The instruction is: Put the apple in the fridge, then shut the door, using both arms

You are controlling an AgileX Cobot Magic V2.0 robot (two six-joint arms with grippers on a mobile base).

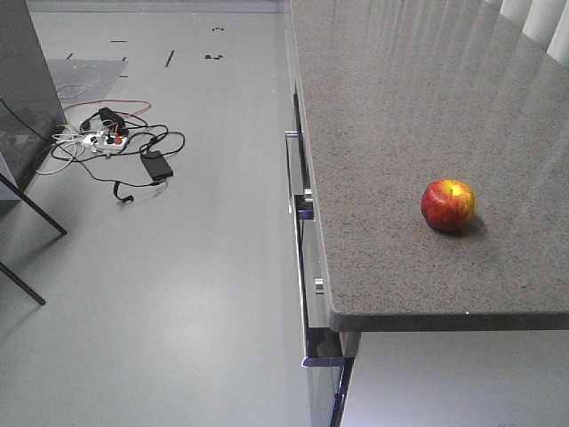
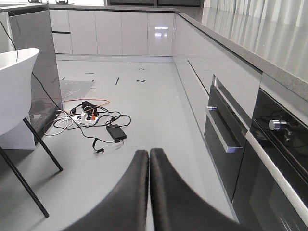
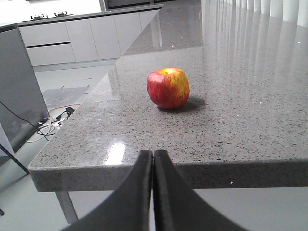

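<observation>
left gripper point(image 2: 148, 155): in my left wrist view its two black fingers are pressed together tip to tip, with nothing between them. it hangs over the bare floor point(image 2: 144, 91), apart from everything in the room.

right gripper point(image 3: 153, 155): fingers likewise pressed together, nothing held. it sits in front of the near edge of the counter point(image 3: 250, 130). it points toward the apple point(image 3: 168, 88), which lies well apart from it.

the apple rests on the counter, red with a yellow patch at the top. it is near the front corner of the slab and set back from both edges. a short shadow falls to its right. i see nothing else on the slab.

surface: speckled grey stone, glossy, with pale vertical streaks reflected in it. white curtain folds point(image 1: 542, 27) hang along its far side. under its left edge run drawer fronts with metal bar handles point(image 1: 291, 169). further along that run the left wrist view shows an oven point(image 2: 274, 163) with a dark glass door and a metal knob.

room: the floor is smooth and pale grey, with a few short black marks toward the back. a tangle of black, white and orange cables point(image 1: 116, 142) with a power strip lies on it, well away from the counter. a white chair point(image 2: 17, 82) on thin black legs stands at the left. a dark grey panel point(image 2: 45, 57) rises just behind it. glossy white cabinets point(image 2: 120, 33) line the back wall.
</observation>
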